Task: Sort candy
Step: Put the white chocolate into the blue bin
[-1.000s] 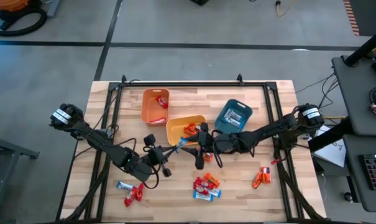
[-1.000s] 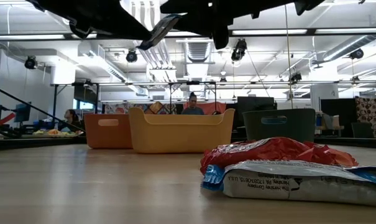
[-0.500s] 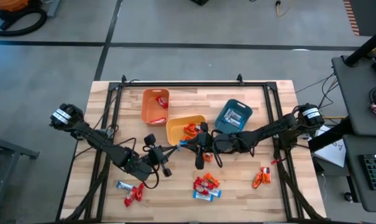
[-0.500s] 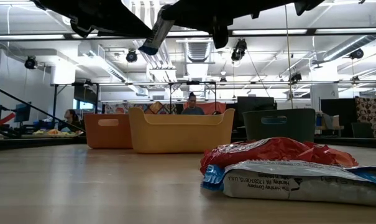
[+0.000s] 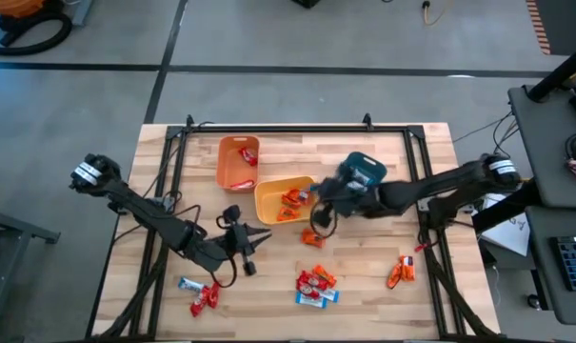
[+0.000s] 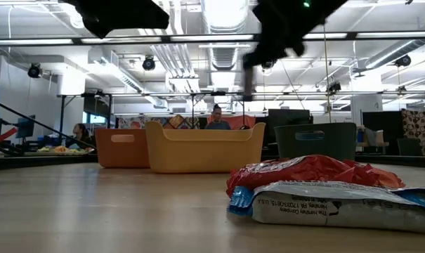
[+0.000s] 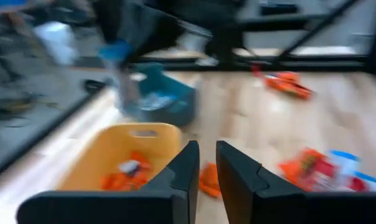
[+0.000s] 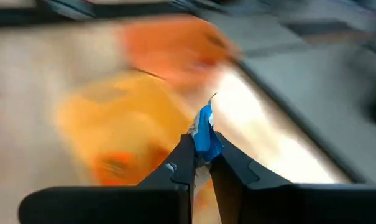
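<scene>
My right gripper (image 8: 202, 157) is shut on a blue-and-white candy bar (image 8: 204, 132). It hangs above the table between the yellow bin (image 5: 285, 200) and the teal bin (image 5: 362, 171). The left wrist view shows that bar (image 7: 118, 59) hanging in the air over the teal bin's near side. My left gripper (image 7: 207, 171) hangs in the air, near the table's middle left (image 5: 257, 246). Its fingers stand a narrow gap apart with nothing between them. Orange packets lie in the yellow bin, and red sweets lie in the orange bin (image 5: 238, 162). My right gripper pinches one end of the blue wrapper (image 8: 206, 144) between its two fingertips, coming from above. The rest of the bar sticks out past the fingertips and hangs clear of the table and the bins.
Loose candy lies on the table: a heap near the front middle (image 5: 316, 284), some at the front left (image 5: 202, 293), orange packets at the right (image 5: 400, 272), and one orange packet just in front of the yellow bin (image 5: 313, 238). A black frame rims the tabletop.
The blue bar has passed from my left gripper to my right one where the two met, in front of the yellow bin. My left gripper has hardly moved. My right gripper has swung with the bar toward the far right, toward the teal bin.
</scene>
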`<action>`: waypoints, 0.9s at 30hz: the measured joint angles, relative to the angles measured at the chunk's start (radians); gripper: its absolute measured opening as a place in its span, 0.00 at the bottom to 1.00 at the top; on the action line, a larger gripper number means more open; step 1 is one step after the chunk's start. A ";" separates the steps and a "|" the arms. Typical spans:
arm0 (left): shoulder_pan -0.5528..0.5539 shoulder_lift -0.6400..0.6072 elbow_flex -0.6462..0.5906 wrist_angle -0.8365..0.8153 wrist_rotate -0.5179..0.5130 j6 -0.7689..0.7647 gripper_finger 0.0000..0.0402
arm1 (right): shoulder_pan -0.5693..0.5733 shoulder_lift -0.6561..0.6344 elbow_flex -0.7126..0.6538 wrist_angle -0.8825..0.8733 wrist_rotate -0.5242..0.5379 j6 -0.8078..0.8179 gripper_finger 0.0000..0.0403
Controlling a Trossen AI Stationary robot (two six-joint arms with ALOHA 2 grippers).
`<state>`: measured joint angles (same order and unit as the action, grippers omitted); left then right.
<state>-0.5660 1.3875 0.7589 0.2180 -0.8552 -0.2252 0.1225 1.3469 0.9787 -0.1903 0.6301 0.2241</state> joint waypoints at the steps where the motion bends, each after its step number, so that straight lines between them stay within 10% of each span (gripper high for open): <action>1: 0.006 -0.018 0.000 -0.023 0.057 -0.012 0.10 | -0.018 -0.026 0.000 -0.081 0.042 0.033 0.07; 10: 0.054 -0.202 0.001 -0.458 0.477 -0.319 0.10 | -0.187 -0.129 -0.005 -0.683 0.055 0.477 0.07; 19: 0.052 -0.272 0.000 -0.778 0.901 -0.564 0.10 | -0.197 -0.115 -0.046 -0.664 0.024 0.476 0.07; 27: 0.052 -0.239 0.000 -0.813 0.974 -0.589 0.10 | -0.197 -0.110 -0.047 -0.664 0.024 0.472 0.10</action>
<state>-0.5140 1.1489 0.7593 -0.5953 0.1193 -0.8146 -0.0750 1.2367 0.9314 -0.8546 0.6540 0.6960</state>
